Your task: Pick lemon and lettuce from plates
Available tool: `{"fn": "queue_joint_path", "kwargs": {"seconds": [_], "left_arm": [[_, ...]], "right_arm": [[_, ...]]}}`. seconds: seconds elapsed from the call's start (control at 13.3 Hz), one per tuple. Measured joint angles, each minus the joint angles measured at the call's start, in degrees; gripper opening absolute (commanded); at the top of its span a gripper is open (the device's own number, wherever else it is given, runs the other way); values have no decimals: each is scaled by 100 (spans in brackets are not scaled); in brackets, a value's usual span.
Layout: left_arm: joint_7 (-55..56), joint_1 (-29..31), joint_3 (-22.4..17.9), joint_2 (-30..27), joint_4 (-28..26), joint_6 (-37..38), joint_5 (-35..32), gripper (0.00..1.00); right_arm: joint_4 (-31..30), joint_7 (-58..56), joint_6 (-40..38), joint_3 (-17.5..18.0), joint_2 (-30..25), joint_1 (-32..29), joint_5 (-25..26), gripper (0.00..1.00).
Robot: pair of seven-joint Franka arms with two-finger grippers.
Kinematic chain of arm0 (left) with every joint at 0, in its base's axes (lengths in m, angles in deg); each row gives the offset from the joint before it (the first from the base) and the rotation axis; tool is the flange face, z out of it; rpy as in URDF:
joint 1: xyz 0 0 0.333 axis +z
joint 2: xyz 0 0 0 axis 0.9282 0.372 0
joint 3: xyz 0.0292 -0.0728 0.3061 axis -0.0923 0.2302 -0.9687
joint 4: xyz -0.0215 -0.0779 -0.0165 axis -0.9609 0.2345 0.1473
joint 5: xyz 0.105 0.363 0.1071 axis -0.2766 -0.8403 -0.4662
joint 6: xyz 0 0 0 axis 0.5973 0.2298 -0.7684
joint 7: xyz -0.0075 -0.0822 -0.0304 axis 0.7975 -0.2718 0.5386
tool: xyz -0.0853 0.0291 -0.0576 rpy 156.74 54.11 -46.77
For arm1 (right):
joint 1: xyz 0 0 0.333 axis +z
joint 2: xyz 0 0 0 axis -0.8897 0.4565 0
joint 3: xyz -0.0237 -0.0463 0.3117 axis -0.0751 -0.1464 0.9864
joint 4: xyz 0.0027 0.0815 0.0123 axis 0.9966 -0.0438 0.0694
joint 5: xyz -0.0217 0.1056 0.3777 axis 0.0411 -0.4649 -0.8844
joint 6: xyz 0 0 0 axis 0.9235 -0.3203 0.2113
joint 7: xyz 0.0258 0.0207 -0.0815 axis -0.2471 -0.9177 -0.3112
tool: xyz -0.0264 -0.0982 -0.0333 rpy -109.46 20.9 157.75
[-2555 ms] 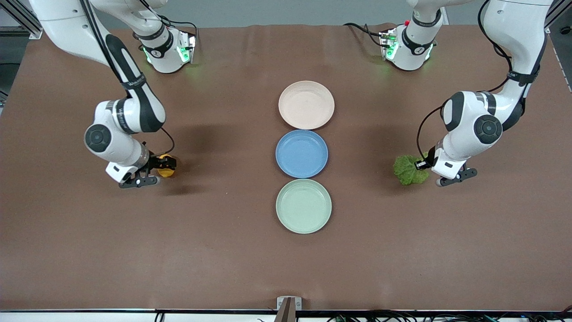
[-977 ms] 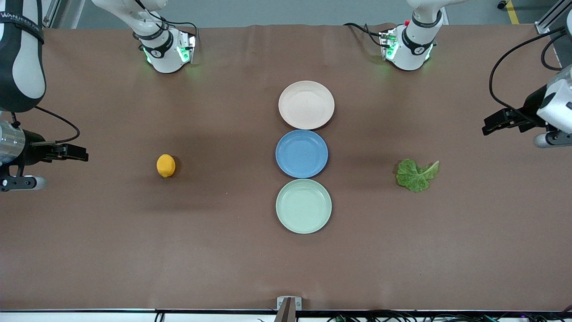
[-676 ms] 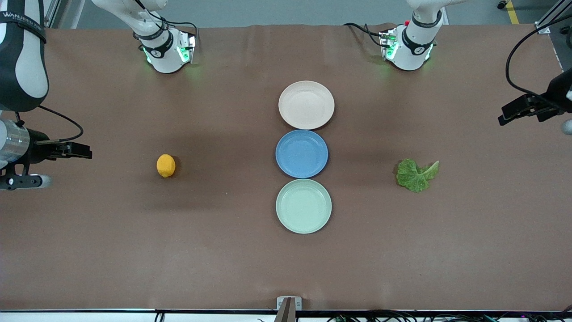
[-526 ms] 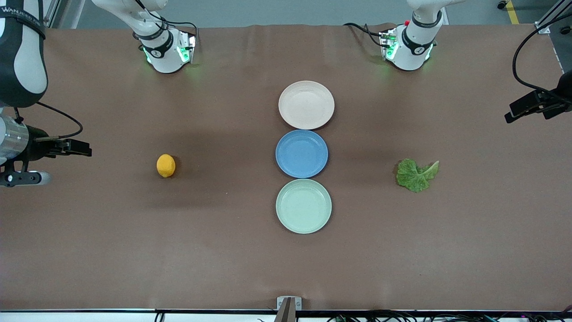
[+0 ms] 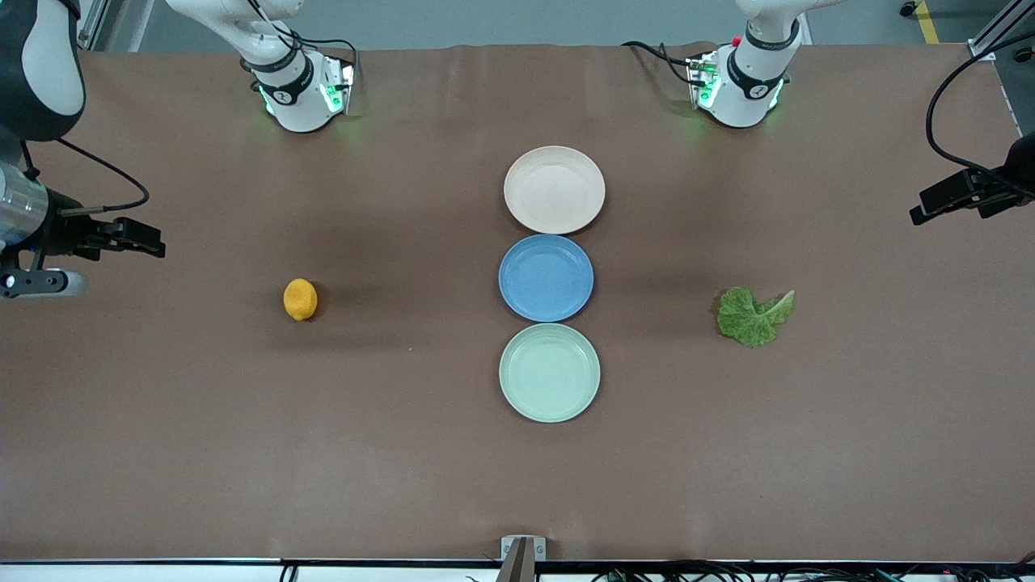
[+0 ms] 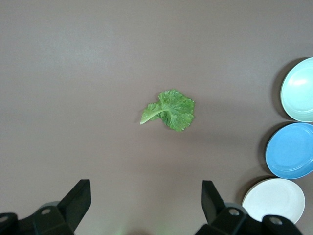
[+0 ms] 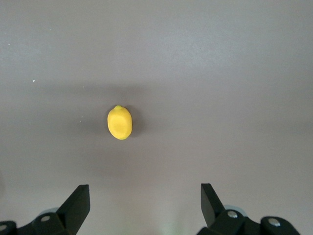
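On the bench toward each arm's end from the blue plate (image 5: pixel 546 278), we find lemon (image 5: pixel 300 299) & lettuce (image 5: pixel 753 316) off the plates (image 5: pixel 554 189), left gripper (image 6: pixel 145 208) & right gripper (image 7: pixel 145 205) raised w/ fingers wide, empty—pick looks done, so next we'd just park.

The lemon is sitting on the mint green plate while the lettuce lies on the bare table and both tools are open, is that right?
Not quite. The lemon is on the bare table toward the right arm's end, apart from the mint green plate, as the front view shows. The lettuce does lie on the bare table, and the left tool and right tool are both open.
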Motion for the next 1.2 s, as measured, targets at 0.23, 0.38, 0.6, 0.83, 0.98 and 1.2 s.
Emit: {"fn": "queue_joint_path", "kwargs": {"seconds": [0.23, 0.38, 0.6, 0.83, 0.98, 1.2], "left_arm": [[0, -1, -3, 10, 11, 0, 0, 100], [0, -14, -4, 10, 20, 0, 0, 100], [0, -481, -361, 10, 37, 0, -7, 100], [3, -1671, -1498, 6, 79, 0, -13, 100], [3, -1883, -1733, 4, 97, 0, -13, 100], [3, -1884, -1745, 4, 108, 0, -13, 100]], "right_arm": [[-361, 0, 97, -93, -399, 91, 0, 100], [-428, 0, 96, -132, -555, 124, 0, 100], [-437, -1, 97, -146, -675, 151, -1, 100], [-438, -1, 110, -151, -738, 198, -1, 100], [-438, -1, 120, -169, -761, 229, -1, 100], [-438, -2, 146, -228, -766, 234, -1, 100]]}}
